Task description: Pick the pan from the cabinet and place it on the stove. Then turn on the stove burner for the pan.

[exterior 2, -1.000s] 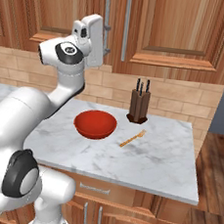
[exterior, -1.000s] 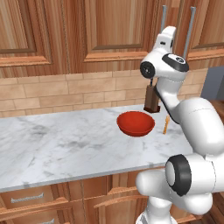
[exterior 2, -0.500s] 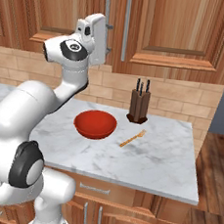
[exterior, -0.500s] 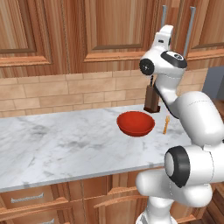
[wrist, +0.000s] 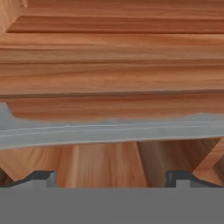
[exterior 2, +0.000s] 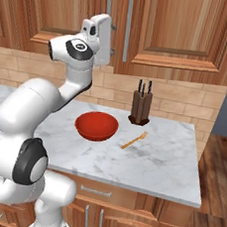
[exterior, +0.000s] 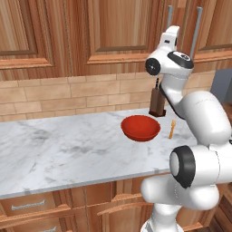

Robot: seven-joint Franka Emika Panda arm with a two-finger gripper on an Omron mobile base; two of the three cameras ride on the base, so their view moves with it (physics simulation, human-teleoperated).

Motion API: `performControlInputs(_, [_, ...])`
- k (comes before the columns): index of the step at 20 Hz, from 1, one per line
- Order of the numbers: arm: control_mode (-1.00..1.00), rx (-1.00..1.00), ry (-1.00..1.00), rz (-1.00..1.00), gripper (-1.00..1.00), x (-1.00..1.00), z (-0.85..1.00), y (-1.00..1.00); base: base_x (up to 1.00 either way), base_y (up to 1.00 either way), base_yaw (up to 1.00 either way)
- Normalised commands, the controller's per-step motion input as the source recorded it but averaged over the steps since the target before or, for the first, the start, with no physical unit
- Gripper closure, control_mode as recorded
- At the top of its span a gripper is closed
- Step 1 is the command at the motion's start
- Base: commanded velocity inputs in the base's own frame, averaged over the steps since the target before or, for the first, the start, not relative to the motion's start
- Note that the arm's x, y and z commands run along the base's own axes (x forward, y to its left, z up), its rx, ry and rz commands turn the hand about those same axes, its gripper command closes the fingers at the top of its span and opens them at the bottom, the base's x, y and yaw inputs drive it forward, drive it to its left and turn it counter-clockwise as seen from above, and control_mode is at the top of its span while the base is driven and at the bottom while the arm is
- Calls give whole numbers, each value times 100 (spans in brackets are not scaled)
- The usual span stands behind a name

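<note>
The cabinet [exterior: 122, 27] is a reddish-brown wall unit above the counter, and its doors are shut. My gripper [exterior: 172, 31] is raised high against it, right by the left of two vertical silver bar handles [exterior: 169, 16]. In the hand view that handle [wrist: 109, 131] crosses the picture as a grey bar just beyond my gripper [wrist: 109, 179], whose fingertips [wrist: 39, 177] stand wide apart with nothing between them. In the right base view the gripper [exterior 2: 106, 25] covers the lower part of the left handle [exterior 2: 109, 3]. The pan is hidden and the stove is out of view.
A red bowl [exterior: 140, 128] sits on the marble counter [exterior: 59, 149], with a knife block [exterior: 157, 102] behind it and a small orange utensil [exterior: 172, 129] to its right. Drawer fronts [exterior: 27, 206] run below the counter edge.
The hand has crept a little closer to the cabinet handle and the arm's lower links have shifted. The jaws stay open.
</note>
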Motion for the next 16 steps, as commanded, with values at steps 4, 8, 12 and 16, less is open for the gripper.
performControlInputs(4, [-100, 0, 4, 0, -100, 5, 0, -20, 0, 0, 0])
performControlInputs(8, [-100, 0, 1, 0, -100, -5, 0, -25, 0, 0, 0])
performControlInputs(12, [-100, 0, -2, -5, -100, -49, 0, -26, 0, 0, 0])
performControlInputs(16, [-100, 0, -12, -10, -100, -95, 0, -13, 0, 0, 0])
